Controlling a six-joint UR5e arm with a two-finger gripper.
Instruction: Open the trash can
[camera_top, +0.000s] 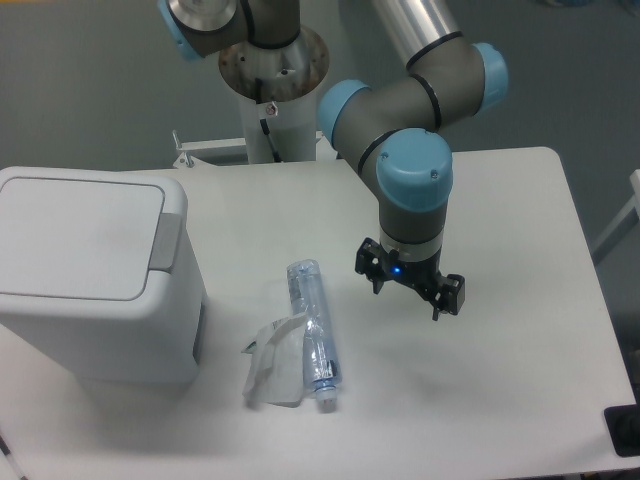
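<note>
Matte white table (500, 210), boxy trash can (90, 270)

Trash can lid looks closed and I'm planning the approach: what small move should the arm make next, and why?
Probably travel left toward the trash can, aiming above the grey push tab. The lid lies flat and shut, while the gripper hangs over bare table right of the bottle, touching nothing, jaws apart.
</note>
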